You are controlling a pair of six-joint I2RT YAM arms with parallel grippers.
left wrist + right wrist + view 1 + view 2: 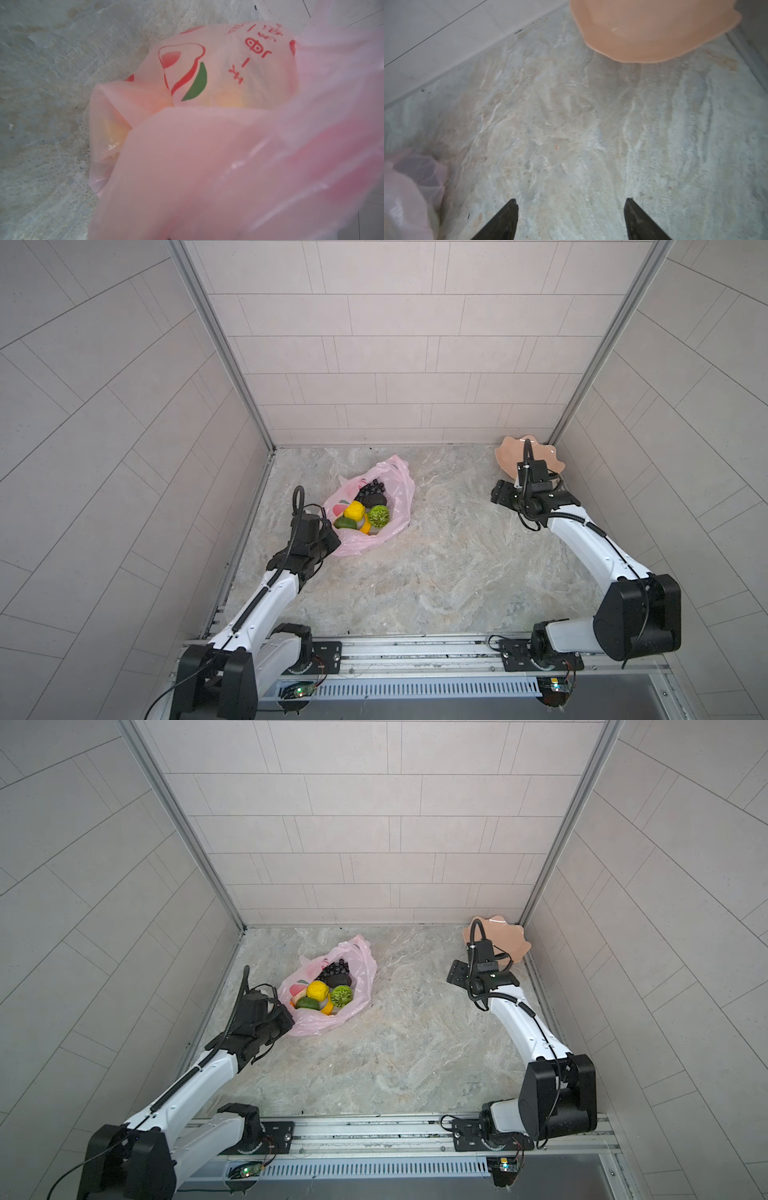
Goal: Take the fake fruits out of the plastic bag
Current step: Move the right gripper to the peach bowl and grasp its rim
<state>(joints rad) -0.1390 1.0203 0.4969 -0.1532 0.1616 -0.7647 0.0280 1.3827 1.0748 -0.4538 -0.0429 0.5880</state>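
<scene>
Bag (207, 166) edge in L claw (332, 540), fruits (354, 510) inside

There is one thin translucent pink plastic bag (400, 489). Six small plastic fake fruits (318, 990) show in its open mouth in both top views:

- one dark purple grape bunch (372, 488)
- one dark lumpy fruit (374, 500)
- one bumpy yellow fruit (354, 510)
- two green ones, a rough-skinned green ball (378, 516) and a smooth green fruit (345, 523)
- one long yellow banana (365, 527), partly covered

Whether more lie beneath cannot be told. There is one peach-coloured scalloped dish (508, 456). There are two white-and-black robot arms, the left arm (257, 605) and the right arm (590, 543).
</scene>
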